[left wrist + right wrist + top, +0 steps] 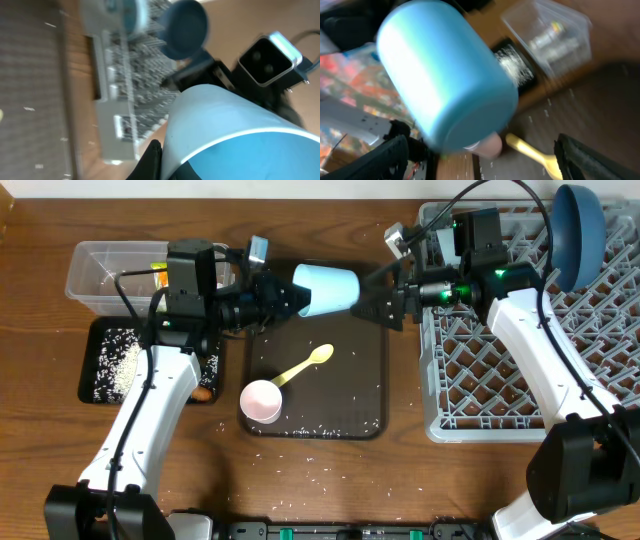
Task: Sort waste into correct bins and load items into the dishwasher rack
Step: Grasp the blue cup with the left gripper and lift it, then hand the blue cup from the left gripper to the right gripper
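Two-arm robot. Left arm (150, 415) and right arm (540, 345): smooth white tapered link shells, black cylindrical joint housings (190, 270), thin black looped cables (547, 270). Left gripper (298, 292) and right gripper (372, 292): matte black. Silver-grey box wrist camera (267, 57), twin lenses. Green indicator lights (462, 288) on the right arm.

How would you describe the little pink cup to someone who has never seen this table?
Find the dark brown tray in the middle of the table, left of the big grey rack. The pink cup stands at its front-left corner, mouth up, by the handle end of the yellow spoon; it is the only pink thing there.
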You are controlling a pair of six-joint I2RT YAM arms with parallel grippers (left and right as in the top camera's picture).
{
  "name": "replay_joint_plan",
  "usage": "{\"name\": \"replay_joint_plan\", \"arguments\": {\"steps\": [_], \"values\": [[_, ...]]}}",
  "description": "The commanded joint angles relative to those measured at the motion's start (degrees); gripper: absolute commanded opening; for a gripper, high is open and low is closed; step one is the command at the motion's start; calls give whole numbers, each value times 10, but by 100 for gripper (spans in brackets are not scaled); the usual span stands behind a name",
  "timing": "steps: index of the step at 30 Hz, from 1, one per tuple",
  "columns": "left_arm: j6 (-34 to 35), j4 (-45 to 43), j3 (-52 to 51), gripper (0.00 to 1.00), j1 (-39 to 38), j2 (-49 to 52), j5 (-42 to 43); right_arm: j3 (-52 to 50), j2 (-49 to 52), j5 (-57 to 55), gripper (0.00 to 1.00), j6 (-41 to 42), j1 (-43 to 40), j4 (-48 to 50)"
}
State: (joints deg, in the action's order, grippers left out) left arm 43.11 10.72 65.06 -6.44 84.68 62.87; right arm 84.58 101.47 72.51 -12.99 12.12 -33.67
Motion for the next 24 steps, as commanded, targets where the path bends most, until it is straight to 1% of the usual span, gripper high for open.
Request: {"name": "replay_joint_plan", "arguments": {"steps": [1, 4, 7, 10, 15, 17, 20, 23, 24], "values": [[40, -10, 14, 6, -1, -10, 92, 0, -7, 119, 94, -27, 2, 40], [39, -10, 14, 6, -2, -10, 111, 0, -7, 124, 94, -6, 6, 81], [40, -9, 14, 6, -2, -10, 126, 0, -7, 133, 92, 12, 9, 108], [40, -10, 14, 6, -2, -10, 126, 0, -7, 153, 86, 14, 14, 116], [40, -10, 14, 6, -2, -10, 126, 0, -7, 154, 77, 14, 38, 119], [40, -10, 13, 6, -2, -10, 126, 0, -7, 154, 72, 14, 51, 124], [39, -10, 13, 6, -2, -10, 126, 0, -7, 154, 63, 14, 62, 127], [39, -10, 13, 6, -2, -10, 126, 0, -7, 154, 58, 14, 63, 127], [39, -10, 13, 6, -2, -10, 126, 0, -7, 154, 55, 14, 62, 127]]}}
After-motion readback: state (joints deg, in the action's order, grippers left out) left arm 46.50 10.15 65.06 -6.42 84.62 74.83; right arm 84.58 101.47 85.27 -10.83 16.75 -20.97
